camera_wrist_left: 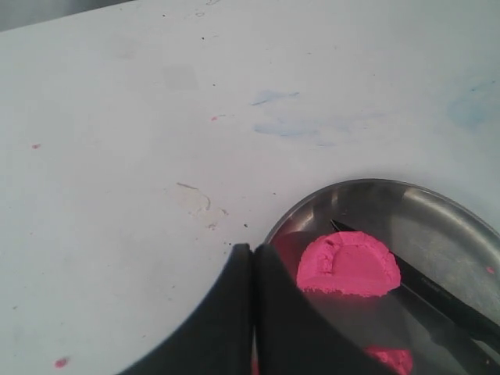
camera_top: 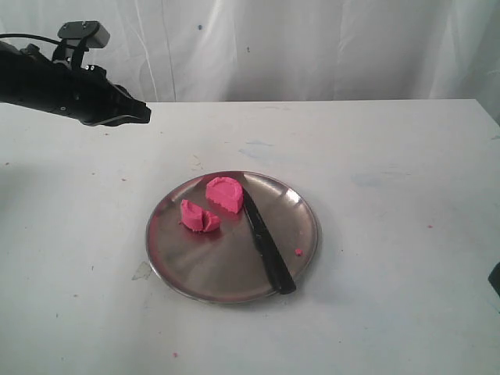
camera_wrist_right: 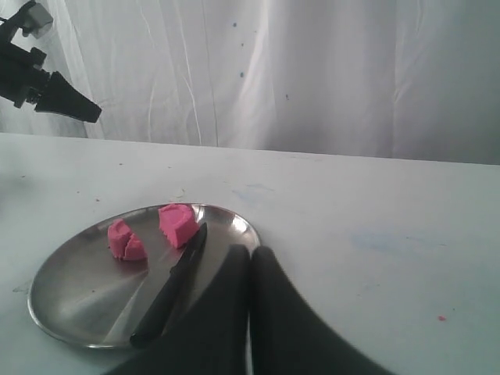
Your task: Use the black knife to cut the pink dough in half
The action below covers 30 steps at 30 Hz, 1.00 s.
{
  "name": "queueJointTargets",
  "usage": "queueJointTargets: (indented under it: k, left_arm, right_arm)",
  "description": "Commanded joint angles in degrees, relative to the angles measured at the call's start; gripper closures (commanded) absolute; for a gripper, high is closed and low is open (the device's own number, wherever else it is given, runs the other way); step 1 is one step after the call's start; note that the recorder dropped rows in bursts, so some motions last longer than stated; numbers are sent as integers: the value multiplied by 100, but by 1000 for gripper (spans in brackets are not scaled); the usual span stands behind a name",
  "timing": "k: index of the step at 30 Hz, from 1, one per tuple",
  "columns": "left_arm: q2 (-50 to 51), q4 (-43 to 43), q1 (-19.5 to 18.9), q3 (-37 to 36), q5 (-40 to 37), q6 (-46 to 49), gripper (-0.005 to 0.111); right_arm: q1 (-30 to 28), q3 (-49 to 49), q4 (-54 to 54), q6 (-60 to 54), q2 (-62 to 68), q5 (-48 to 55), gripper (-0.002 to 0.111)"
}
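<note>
On the steel plate [camera_top: 168, 266], mid-table [camera_top: 391, 195]: dough [camera_top: 224, 194] in two pink pieces, a half-moon near the plate's back rim and a smaller lump [camera_top: 199, 216] just front-left of it, with a narrow gap between. Close against the half-moon's right side, the knife [camera_top: 266, 246], tip toward the back rim, handle at the front-right rim; hard to tell whether blade and dough touch. Right of the knife, still inside the plate, a pink crumb [camera_top: 298, 251]. Left fingers [camera_wrist_left: 234, 297] pressed together, holding nothing, raised over bare table off the plate's back-left. In the exterior view, only the dark arm [camera_top: 78, 94] up and left of the plate, cut off by the frame edge. Right fingers [camera_wrist_right: 269, 305] likewise closed and empty, off the plate's right side, masking part of that rim in the right wrist view. From the exterior, nothing of that arm but a dark sliver at the right edge, too little to identify. In the left wrist view, lump mostly cut off behind the fingers.
</note>
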<state>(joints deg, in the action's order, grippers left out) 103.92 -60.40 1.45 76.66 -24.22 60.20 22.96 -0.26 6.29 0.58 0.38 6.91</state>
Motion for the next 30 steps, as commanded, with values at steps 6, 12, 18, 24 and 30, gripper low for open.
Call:
queueJointTargets:
  k: [6, 12, 18, 24, 30]
  left_arm:
    - [-61, -84, -10, -23, -73, 14, 107]
    - [-61, -84, -10, -23, -73, 14, 107]
    - [-61, -84, -10, -23, -73, 14, 107]
    - [-61, -84, -10, -23, -73, 14, 107]
    - [-61, -84, -10, -23, -73, 14, 107]
  right_arm:
    - [-480, 26, 14, -174, -38, -66, 108]
    - [-973, 26, 14, -174, -38, -66, 108]
    - [-1403, 26, 14, -174, -38, -66, 108]
    - [-1439, 26, 14, -174, -38, -66, 108]
    - [-1437, 26, 14, -174, -38, -66, 108]
